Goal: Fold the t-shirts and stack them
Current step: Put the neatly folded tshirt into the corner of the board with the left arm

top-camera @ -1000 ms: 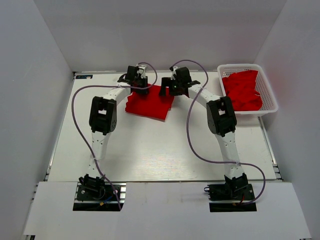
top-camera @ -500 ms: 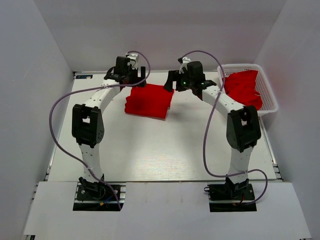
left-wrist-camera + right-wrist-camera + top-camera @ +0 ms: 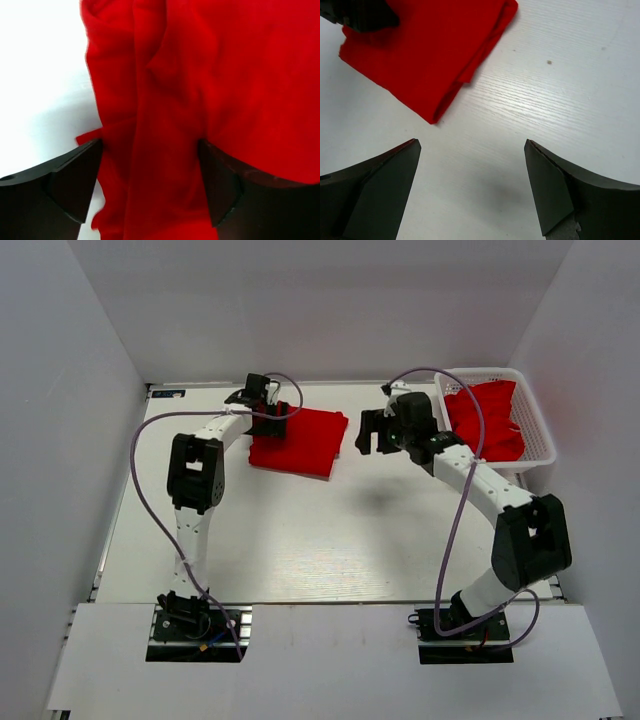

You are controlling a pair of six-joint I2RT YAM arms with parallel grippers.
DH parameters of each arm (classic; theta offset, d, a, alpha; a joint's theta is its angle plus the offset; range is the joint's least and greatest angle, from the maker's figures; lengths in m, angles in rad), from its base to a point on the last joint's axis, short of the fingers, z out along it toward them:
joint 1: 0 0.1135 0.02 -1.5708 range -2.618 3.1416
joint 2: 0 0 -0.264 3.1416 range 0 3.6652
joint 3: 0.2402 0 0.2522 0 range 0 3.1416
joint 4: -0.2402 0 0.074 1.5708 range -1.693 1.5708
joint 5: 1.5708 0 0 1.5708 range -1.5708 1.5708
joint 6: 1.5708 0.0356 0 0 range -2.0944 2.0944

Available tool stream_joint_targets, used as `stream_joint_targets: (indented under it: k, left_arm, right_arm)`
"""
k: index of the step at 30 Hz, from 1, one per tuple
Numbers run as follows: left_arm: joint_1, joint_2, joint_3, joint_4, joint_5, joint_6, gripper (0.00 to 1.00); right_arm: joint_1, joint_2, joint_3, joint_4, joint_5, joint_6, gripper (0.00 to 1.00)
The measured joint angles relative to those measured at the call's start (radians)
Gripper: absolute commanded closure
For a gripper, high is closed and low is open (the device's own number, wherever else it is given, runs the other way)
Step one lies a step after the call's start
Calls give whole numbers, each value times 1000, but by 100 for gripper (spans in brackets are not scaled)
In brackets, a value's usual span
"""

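A folded red t-shirt (image 3: 302, 440) lies on the white table at the back middle. My left gripper (image 3: 272, 416) is low at its left edge, jaws open. In the left wrist view the gripper (image 3: 150, 145) has red cloth (image 3: 225, 75) filling the space between and under its spread fingers (image 3: 75, 180). My right gripper (image 3: 368, 434) is open and empty, just right of the folded shirt. In the right wrist view it (image 3: 471, 142) hangs above bare table, with the folded shirt (image 3: 425, 50) at the upper left. More red shirts (image 3: 486, 420) lie crumpled in the basket.
The white lattice basket (image 3: 541, 432) stands at the back right, close to my right arm. White walls enclose the table on the left, back and right. The left gripper's black body (image 3: 365, 12) shows at the top left of the right wrist view.
My right gripper has drawn away from the folded shirt, to the right and toward the front. My left gripper has come down onto the shirt's left edge.
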Motion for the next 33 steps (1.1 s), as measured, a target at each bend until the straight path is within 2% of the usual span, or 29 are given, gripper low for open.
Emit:
stream_joint_targets:
  k: [1,4,5,7,8,13,20,33]
  left_arm:
    - [0,8,14,-1,0,2,18]
    - [2,8,33,-1,-4,-1,42]
    - [2,9,31,-2,-5,-5,55]
    - [3,9,19,6,-5,-13,66]
    - [3,9,12,12,-2,-16,78]
    - [15,1,-2,35,13,-29,100]
    - [76,-5,-3,30,-14,-32,100]
    - [321,-16,-4,14,-204,6,100]
  right_arm:
    - [0,-18,-11,-9,16,-2,10]
    - [-1,-65,-42,-40,61,-2,10]
    - [-1,-77,-51,-47,75,-2,10]
    - [-2,-89,-59,-57,95,-2,10]
    - [-2,-90,-59,-62,101,-2,10]
    - [-4,-90,-59,-78,120,-2,10]
    - [-5,-106,-59,-94,122,-3,10]
    - [-5,-111,-47,-105,138,-8,10]
